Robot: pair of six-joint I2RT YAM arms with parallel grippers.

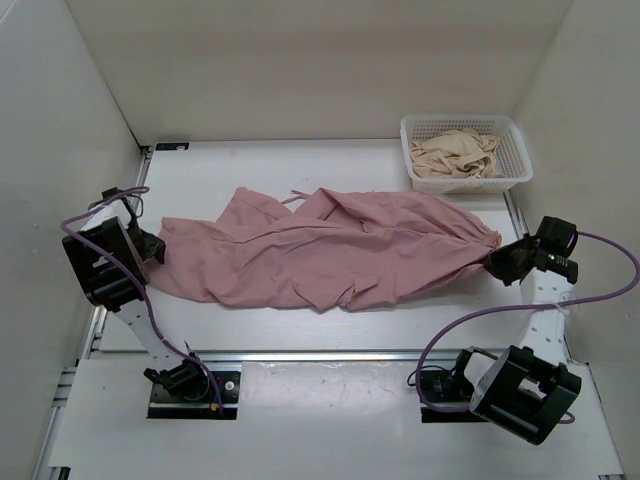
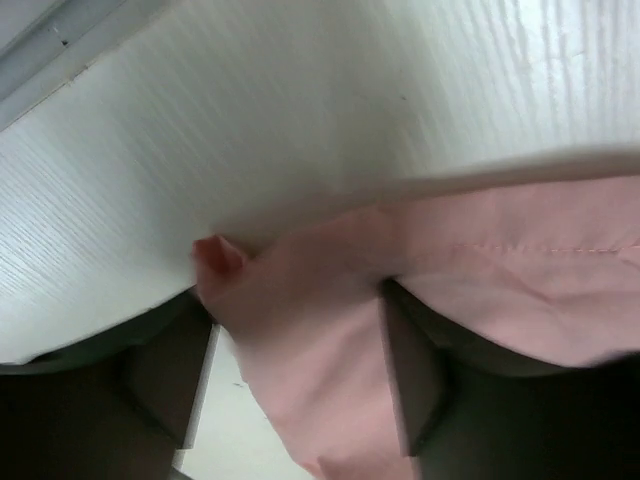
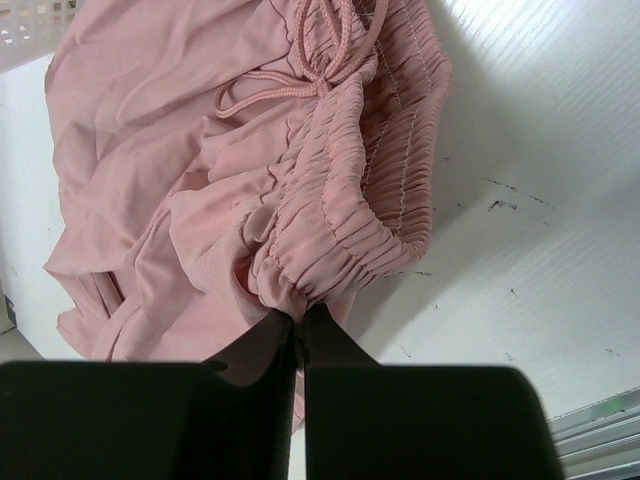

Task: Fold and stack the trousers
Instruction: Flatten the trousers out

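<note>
right gripper (image 3: 300, 318) jaws clamp the waistband of the trousers (image 1: 330, 250); left gripper (image 2: 292, 305) jaws stand open around the hem, so a pull could slip that end free.

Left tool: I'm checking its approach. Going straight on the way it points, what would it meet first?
The trousers: pink cloth lies between the fingers of the open left tool. Past it shows only bare table, though blur hides the depth.
</note>
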